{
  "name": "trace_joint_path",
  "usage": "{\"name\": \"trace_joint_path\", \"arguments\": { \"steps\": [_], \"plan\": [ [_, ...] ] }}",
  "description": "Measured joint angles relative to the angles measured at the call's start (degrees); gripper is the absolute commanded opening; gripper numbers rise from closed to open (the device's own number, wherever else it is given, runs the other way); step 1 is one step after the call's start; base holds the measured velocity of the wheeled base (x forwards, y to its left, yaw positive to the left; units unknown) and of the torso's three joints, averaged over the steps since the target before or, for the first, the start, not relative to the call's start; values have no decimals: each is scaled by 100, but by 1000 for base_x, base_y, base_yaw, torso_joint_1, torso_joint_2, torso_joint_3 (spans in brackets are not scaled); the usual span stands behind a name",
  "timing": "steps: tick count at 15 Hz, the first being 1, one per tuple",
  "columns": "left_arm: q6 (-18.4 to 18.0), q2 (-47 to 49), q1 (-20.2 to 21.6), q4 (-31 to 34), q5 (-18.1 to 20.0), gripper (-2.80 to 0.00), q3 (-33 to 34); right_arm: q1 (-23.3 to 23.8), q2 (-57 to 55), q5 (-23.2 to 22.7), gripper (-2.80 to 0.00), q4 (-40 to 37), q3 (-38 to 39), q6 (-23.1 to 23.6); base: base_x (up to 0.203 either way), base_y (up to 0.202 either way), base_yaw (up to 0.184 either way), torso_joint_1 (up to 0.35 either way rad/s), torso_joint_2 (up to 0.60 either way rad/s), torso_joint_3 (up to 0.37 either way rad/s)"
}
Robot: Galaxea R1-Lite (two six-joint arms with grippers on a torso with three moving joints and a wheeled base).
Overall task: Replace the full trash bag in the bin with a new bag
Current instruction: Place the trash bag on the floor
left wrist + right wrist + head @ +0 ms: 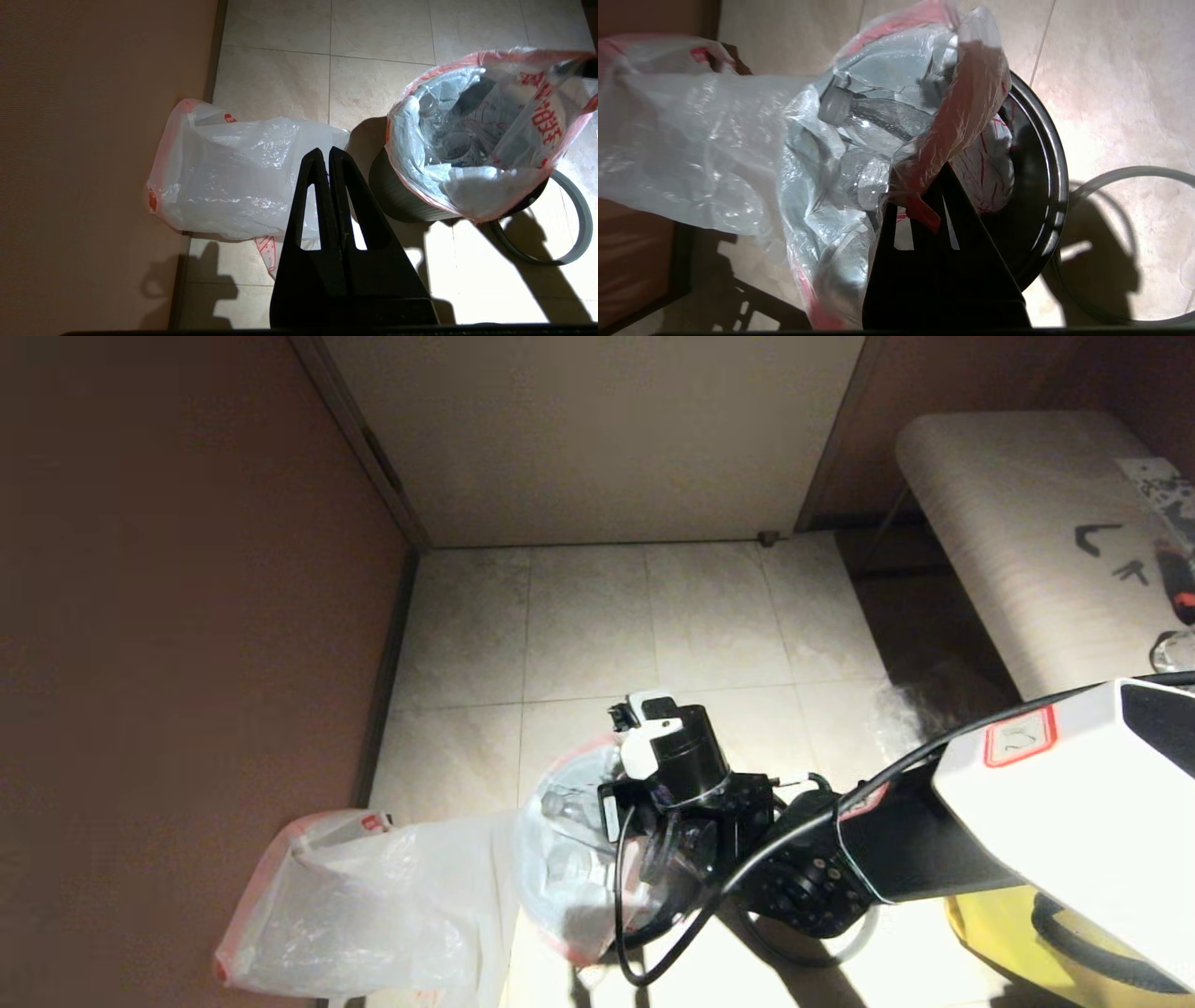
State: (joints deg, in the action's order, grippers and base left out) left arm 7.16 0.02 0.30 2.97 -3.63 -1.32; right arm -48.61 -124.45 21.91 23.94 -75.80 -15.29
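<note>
The black bin stands on the tiled floor with the full trash bag in it, bottles and red-printed wrappers showing through. My right gripper is over the bin, shut on the pinkish-red edge of the full trash bag, which is pulled up from the rim. The new bag lies crumpled on the floor by the brown wall, left of the bin. My left gripper hangs shut and empty above the gap between the new bag and the bin. The head view shows the full bag under the right wrist.
A thin grey hoop lies on the floor beside the bin. A yellow bag sits at the lower right under the right arm. A pale table with small tools stands at the right. A brown wall closes the left side.
</note>
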Motion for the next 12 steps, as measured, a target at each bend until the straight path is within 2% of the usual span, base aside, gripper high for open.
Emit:
{"name": "trace_joint_path", "arguments": {
  "steps": [7,12],
  "plan": [
    [-2,0,2,0,0,-280,-2,-411,903,9,-280,-234,29,51,0,0,0,0,0,0],
    [-1,0,0,0,-1,-280,-2,-671,1638,39,-280,-335,-198,418,0,0,0,0,0,0]
  ]
}}
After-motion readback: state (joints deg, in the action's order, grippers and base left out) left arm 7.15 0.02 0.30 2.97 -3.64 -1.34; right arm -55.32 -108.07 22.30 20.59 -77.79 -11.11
